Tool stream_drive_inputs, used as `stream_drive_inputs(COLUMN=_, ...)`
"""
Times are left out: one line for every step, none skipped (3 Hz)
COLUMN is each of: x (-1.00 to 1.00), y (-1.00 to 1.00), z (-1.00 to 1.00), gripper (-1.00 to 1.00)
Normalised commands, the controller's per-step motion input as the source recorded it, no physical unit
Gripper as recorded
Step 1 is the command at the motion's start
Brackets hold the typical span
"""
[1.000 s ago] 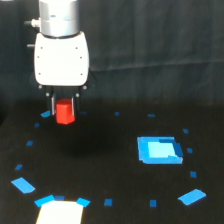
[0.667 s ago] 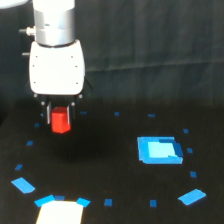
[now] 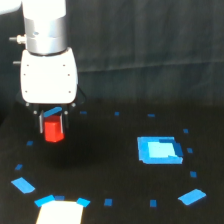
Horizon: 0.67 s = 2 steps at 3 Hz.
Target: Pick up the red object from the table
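I work in a lab test cell: black table ringed with blue tape marks, dark curtain behind the table.

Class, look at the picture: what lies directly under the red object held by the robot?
Under the red object, shut in the pincer, only the bare black table and a dim shadow show. The block's underside is hidden from this view.
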Motion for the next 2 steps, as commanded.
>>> stream_drive_inputs(x=0.67, y=1.0, z=0.87, gripper=-0.87)
stream_drive_inputs(x=-0.64, y=-0.92, z=-0.24, gripper=-0.78)
